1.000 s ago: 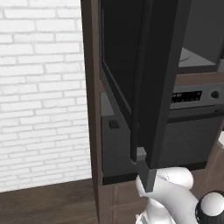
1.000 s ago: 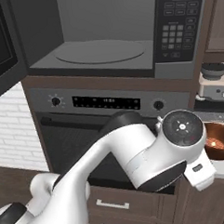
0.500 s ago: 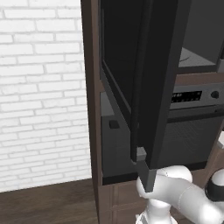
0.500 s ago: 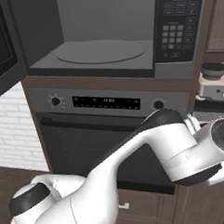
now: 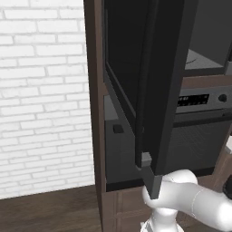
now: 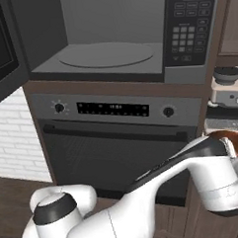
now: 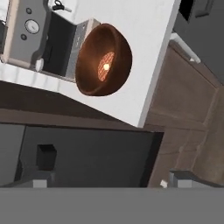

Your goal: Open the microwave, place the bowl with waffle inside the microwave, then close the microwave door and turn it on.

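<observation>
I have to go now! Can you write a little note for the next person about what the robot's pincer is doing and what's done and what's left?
Pincer: open, holding nothing, looking along at the bowl.
Microwave: its door is swung open, its turntable bare.
Bowl: brown, waffle inside, on the white counter beside a coffee machine.
Done: door opened.
Left: grasp the bowl, put it inside the microwave, close the door, turn it on.

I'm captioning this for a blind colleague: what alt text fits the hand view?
A brown bowl holding a waffle sits on a white counter beside a grey appliance. Brown cabinet fronts lie alongside.
</observation>
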